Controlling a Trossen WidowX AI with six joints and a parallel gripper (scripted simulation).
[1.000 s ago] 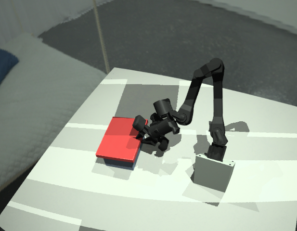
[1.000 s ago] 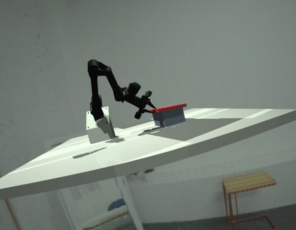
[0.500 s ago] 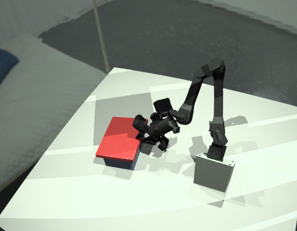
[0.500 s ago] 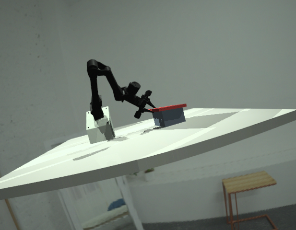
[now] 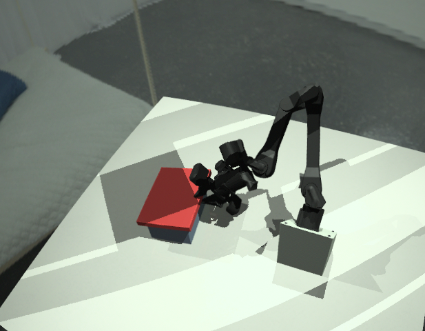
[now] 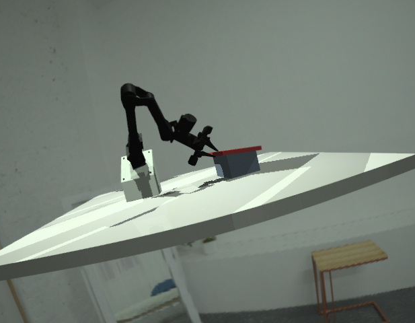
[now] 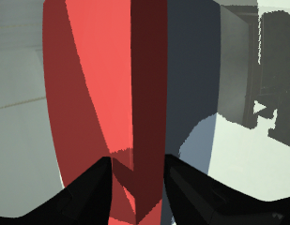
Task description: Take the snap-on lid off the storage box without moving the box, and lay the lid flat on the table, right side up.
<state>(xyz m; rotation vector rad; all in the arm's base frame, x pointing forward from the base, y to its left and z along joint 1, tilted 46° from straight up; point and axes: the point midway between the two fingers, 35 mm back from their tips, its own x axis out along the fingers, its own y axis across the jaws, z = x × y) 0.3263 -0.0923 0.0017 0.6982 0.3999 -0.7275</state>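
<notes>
The red lid [image 5: 169, 196] [image 6: 240, 151] [image 7: 102, 94] lies right side up across the top of the blue-grey storage box [image 5: 169, 235] [image 6: 243, 165] [image 7: 193, 70]. No clear gap shows between them in the top and exterior views. The box stands on the table. My gripper [image 5: 198, 198] [image 6: 216, 153] [image 7: 137, 163] is shut on the lid's edge on the side facing the arm's base. One finger is on the lid's top face, the other under its rim, beside the box wall. The exact contact under the rim is hidden.
The arm's pale base block [image 5: 304, 245] [image 6: 141, 186] stands on the white table [image 5: 133, 295] [image 6: 214, 222], to the right of the box in the top view. Bands of shadow and light cross the table. A bed-like surface [image 5: 63, 142] lies beyond the table's left edge.
</notes>
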